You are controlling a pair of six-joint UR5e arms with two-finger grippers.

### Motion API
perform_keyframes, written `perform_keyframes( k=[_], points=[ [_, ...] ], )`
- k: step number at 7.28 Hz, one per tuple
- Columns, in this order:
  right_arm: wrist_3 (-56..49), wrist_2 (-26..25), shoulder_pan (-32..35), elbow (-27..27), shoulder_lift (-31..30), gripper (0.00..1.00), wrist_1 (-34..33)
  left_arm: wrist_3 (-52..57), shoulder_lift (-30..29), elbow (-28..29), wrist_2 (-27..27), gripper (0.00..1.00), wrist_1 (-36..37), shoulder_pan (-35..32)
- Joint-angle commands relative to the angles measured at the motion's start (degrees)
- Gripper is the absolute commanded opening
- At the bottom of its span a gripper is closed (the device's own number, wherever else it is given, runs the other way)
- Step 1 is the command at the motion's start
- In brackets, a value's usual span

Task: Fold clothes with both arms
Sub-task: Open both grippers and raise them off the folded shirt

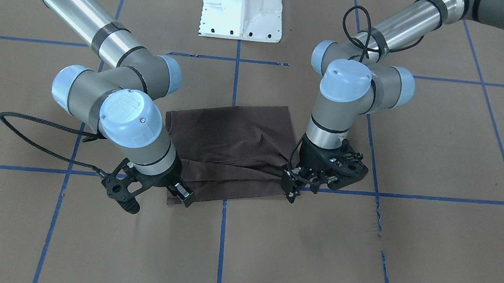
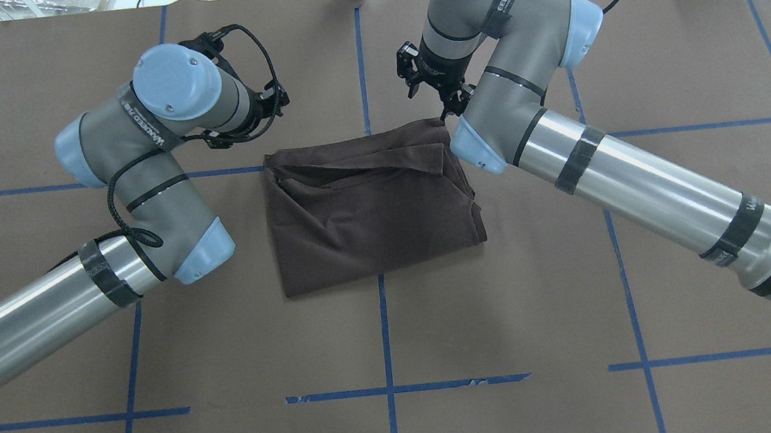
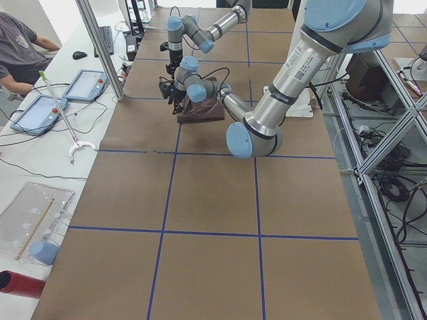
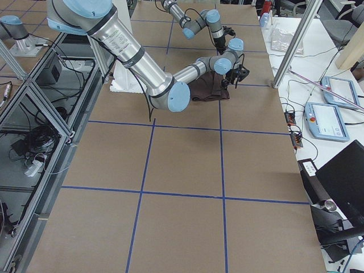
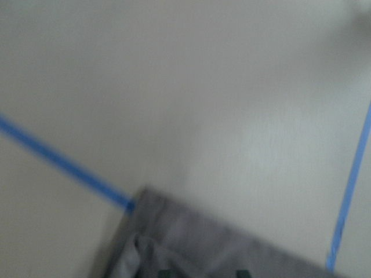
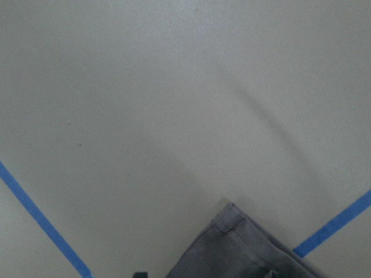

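The clothes are one dark brown T-shirt (image 1: 233, 144) (image 2: 371, 211), folded into a rough rectangle on the brown table, with creases running to its far edge. My left gripper (image 1: 293, 188) (image 2: 275, 103) hovers at the far corner on its own side. In the blurred left wrist view, that corner (image 5: 232, 255) shows above and to the left of two dark fingertips (image 5: 165, 272) that stand apart. My right gripper (image 1: 183, 194) (image 2: 449, 104) is over the other far corner, which shows hemmed in the right wrist view (image 6: 243, 249). Its fingertips (image 6: 139, 273) are spread wide. Neither gripper visibly pinches the cloth.
Blue tape lines (image 2: 384, 330) form a grid on the brown table. A white pedestal base (image 1: 242, 7) stands at the robot's edge. In the exterior left view a seated person (image 3: 20, 53) and tablets (image 3: 40, 110) are on a side bench beyond the table.
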Motion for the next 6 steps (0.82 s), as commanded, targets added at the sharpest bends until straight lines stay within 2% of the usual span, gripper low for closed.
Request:
perform_keyframes(
  k=[1, 2, 3, 4, 5, 6],
  points=[
    [-3.0, 3.0, 1.2, 2.5, 0.5, 1.0, -0.7, 5.3, -0.1, 1.0, -4.1, 1.0, -0.4, -3.6],
    [-3.2, 3.2, 0.8, 6.1, -0.2, 1.0, -3.4, 7.9, 0.7, 0.7, -7.7, 1.0, -0.2, -4.8],
    [-7.5, 2.1, -1.3, 9.2, 0.3, 1.0, -10.7, 10.9, 3.0, -2.3, -9.1, 1.0, 0.0, -5.4],
    [-12.4, -2.1, -4.4, 12.8, 0.3, 1.0, -18.3, 11.6, 3.9, -3.7, -9.2, 1.0, 0.2, -5.8],
    [-17.9, -9.9, -9.7, 15.1, 0.4, 1.0, -24.9, 12.1, 4.3, -3.7, -9.3, 1.0, -0.1, -5.9],
    [-19.8, -14.2, -13.4, 15.2, 0.8, 1.0, -26.1, 13.1, 4.6, -3.7, -9.7, 1.0, -0.2, -5.9]
  ],
)
